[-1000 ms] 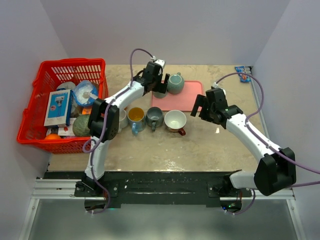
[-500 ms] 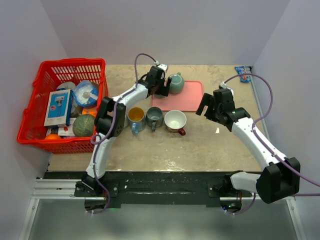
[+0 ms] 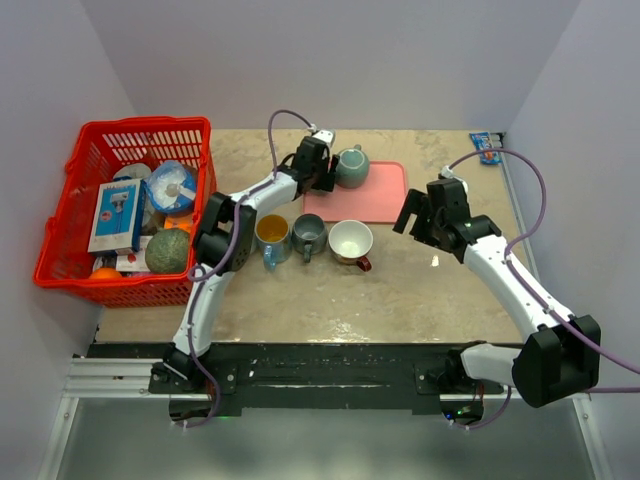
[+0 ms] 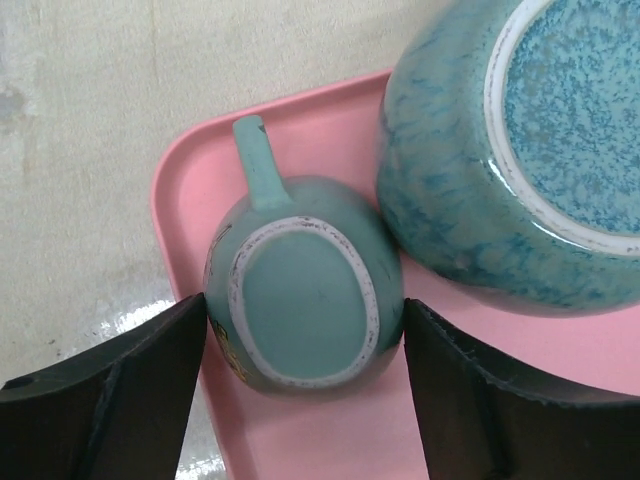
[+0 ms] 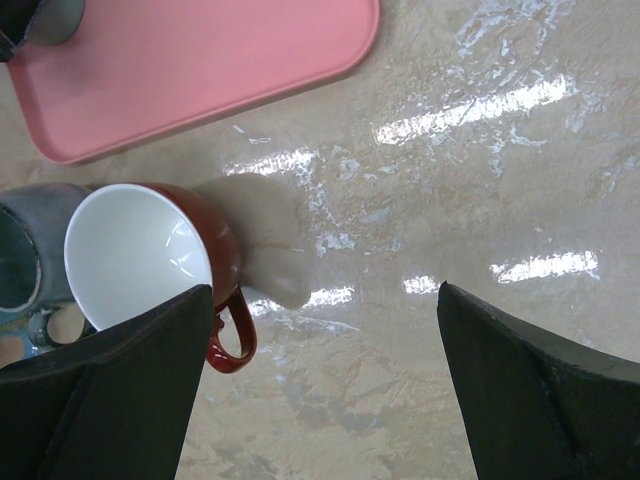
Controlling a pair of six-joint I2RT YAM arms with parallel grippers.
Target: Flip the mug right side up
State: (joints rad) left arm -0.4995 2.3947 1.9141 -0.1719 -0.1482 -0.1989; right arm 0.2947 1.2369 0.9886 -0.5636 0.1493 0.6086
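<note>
**Q:** Where is the mug (image 4: 300, 335), and how does it stand?
**A:** Teal mug, base up, on the pink tray (image 4: 320, 450), close to a rounded corner at the tray's left end. Its handle points along the tray edge, away from the wrist camera. Its wall touches a larger speckled teal vessel (image 4: 470, 200), also base up.

**Q:** State of the left gripper (image 4: 305, 305)?
**A:** It is over the mug with one finger (image 4: 120, 390) at each side of the body, at or just beside the wall. Whether the jaws press the mug cannot be told.

**Q:** And the right gripper (image 5: 320, 390)?
**A:** Its jaws are spread wide and hold nothing. It hangs over bare tabletop (image 5: 470, 240), off the tray's near right corner. A red cup (image 5: 150, 260) with a white inside stands upright just beside its left finger, and a grey mug (image 5: 35, 225) touches that cup.

**Q:** Other items?
**A:** A red basket (image 3: 60, 255) of goods sits at the tabletop's left edge
</note>
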